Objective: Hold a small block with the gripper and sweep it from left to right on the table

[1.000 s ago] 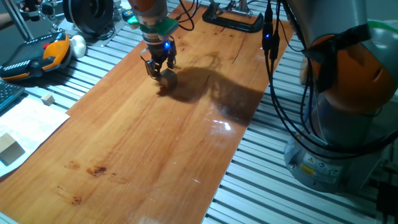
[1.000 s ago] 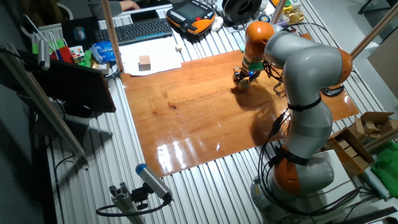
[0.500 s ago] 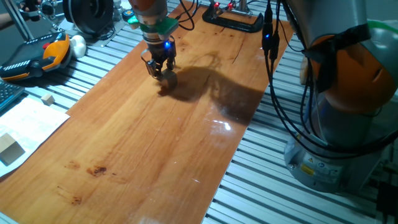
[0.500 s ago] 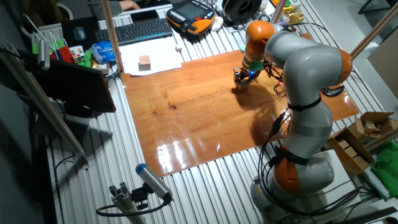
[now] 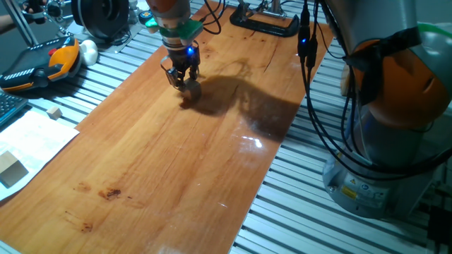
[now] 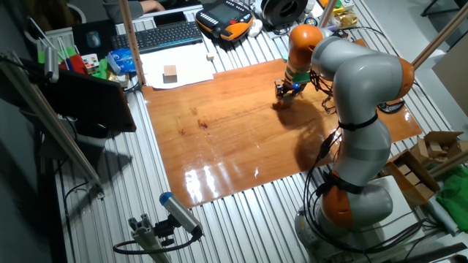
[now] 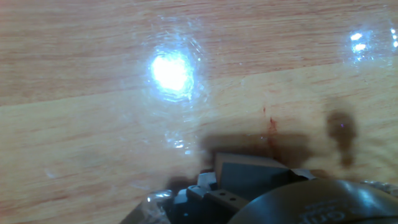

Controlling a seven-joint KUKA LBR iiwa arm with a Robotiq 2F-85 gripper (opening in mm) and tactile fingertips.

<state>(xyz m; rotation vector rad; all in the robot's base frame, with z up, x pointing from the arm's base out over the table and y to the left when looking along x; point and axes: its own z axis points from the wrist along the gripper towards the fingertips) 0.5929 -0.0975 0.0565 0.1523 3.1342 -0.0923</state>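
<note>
Gripper [image 5: 185, 81] points down at the table [image 5: 176, 162], fingers closing around the small block [image 5: 191, 89], which rests on the board toward 12 o'clock in one fixed view.

A larger pale wooden block [image 6: 170, 72] sat on white paper [image 6: 178, 69] beside a black keyboard [image 6: 165, 34]. An orange-and-black pendant [image 5: 44, 62] lay on the grey slats [image 5: 311, 219], near a tinier cube [image 5: 54, 113].
</note>
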